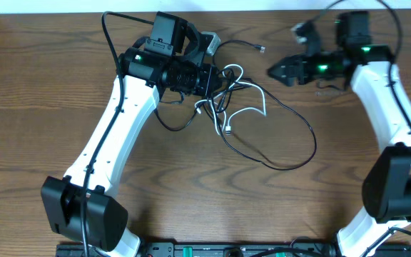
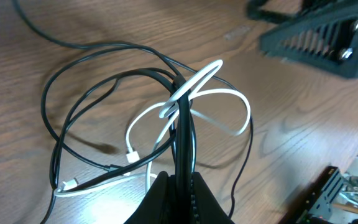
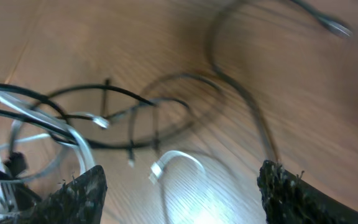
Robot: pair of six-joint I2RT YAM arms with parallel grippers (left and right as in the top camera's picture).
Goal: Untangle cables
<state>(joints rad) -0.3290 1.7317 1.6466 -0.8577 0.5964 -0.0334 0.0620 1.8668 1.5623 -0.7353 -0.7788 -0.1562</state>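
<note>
The cables lie tangled at the table's upper middle. A white cable (image 1: 250, 108) loops through thin black cables (image 1: 298, 135), one of which sweeps out in a wide loop to the right. My left gripper (image 1: 217, 78) is at the left side of the tangle; in the left wrist view it (image 2: 182, 186) is shut on black cable strands that rise between its jaws, with the white cable (image 2: 229, 93) looped over them. My right gripper (image 1: 273, 71) hovers just right of the tangle. Its jaws (image 3: 182, 186) stand wide open and empty above bare table.
A grey box (image 1: 210, 41) sits behind the left wrist, and a loose black plug end (image 1: 262, 48) lies near it. A mounting rail (image 1: 227, 250) runs along the front edge between the two arm bases. The arms' own thick black wires arc over the back.
</note>
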